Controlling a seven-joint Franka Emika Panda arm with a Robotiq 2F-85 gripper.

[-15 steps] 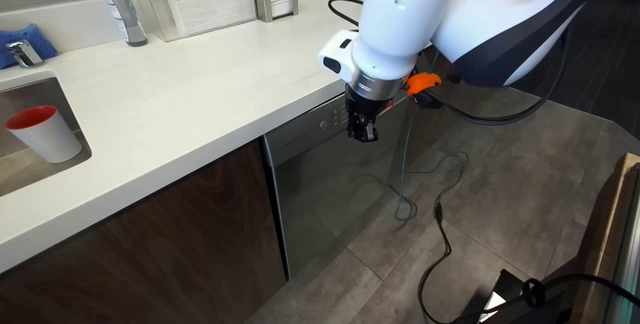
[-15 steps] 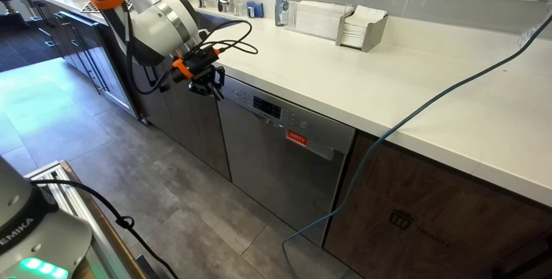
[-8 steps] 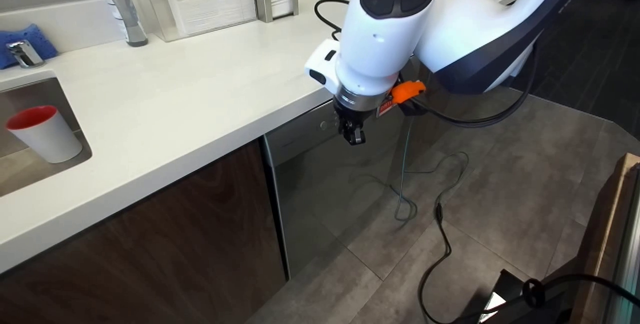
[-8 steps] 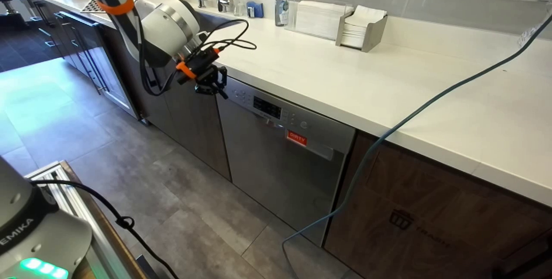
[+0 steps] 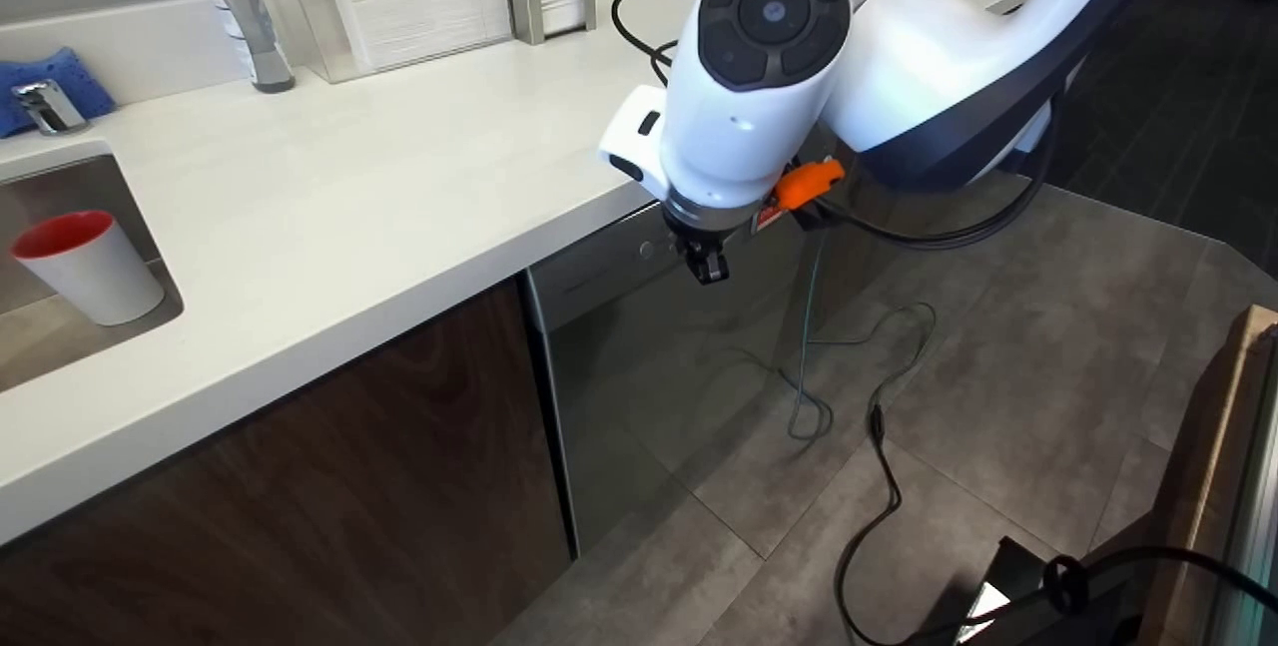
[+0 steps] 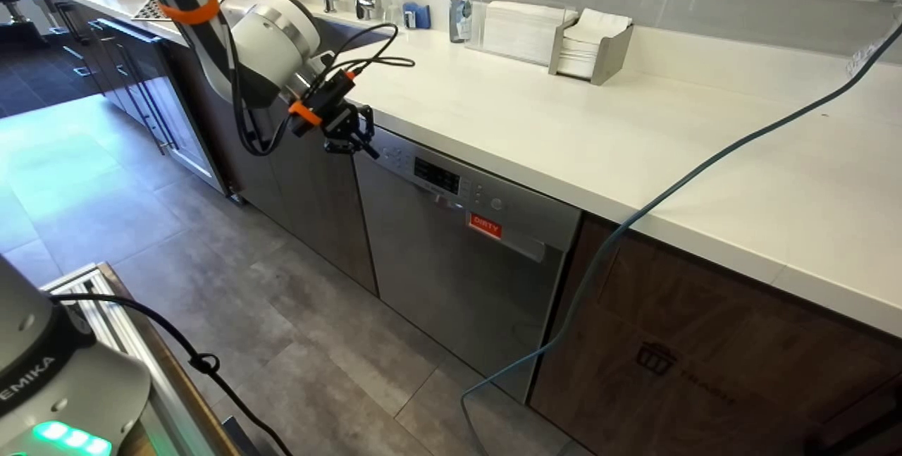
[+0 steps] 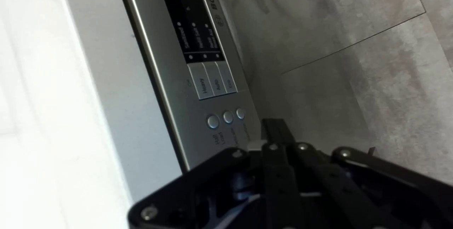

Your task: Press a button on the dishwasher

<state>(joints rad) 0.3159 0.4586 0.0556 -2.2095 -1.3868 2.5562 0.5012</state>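
At the left edge of an exterior view, a blue sponge (image 5: 75, 87) lies at the back of the white worktop (image 5: 399, 157), and in front of it a white cup (image 5: 105, 277) with a red inside sits in the sink (image 5: 85, 185). Next along are a see-through bottle (image 6: 460, 8) with a green cap, a stack of paper towels (image 5: 419, 7) in a clear holder (image 5: 319, 37), and napkins (image 5: 561, 2) in a metal box (image 5: 526, 7). Under the front edge, a dark wooden door (image 5: 349, 486) ends where the dishwasher (image 5: 639, 406) begins; in both exterior views it sits near the middle, built in below the worktop, its steel front closed. Along its top runs the control strip (image 6: 535, 213), and in the wrist view three round buttons (image 7: 227, 116) show beside the keys (image 7: 214, 80) marked Heavy, Auto and Eco. The fingers (image 7: 271, 130) lie flat against each other, holding nothing, their tips showing just beside those buttons (whether they touch the strip, I cannot tell). Above them the white arm (image 5: 744, 142) slants down, an orange strap (image 5: 809, 185) at its wrist. Farther right, in an exterior view, the dishwasher bears a red sign (image 6: 485, 225) reading DIRTY, a blue cord (image 6: 599, 259) crosses in front of its lower right corner, and another wooden door (image 6: 676, 301) carries a bin mark (image 6: 655, 357).
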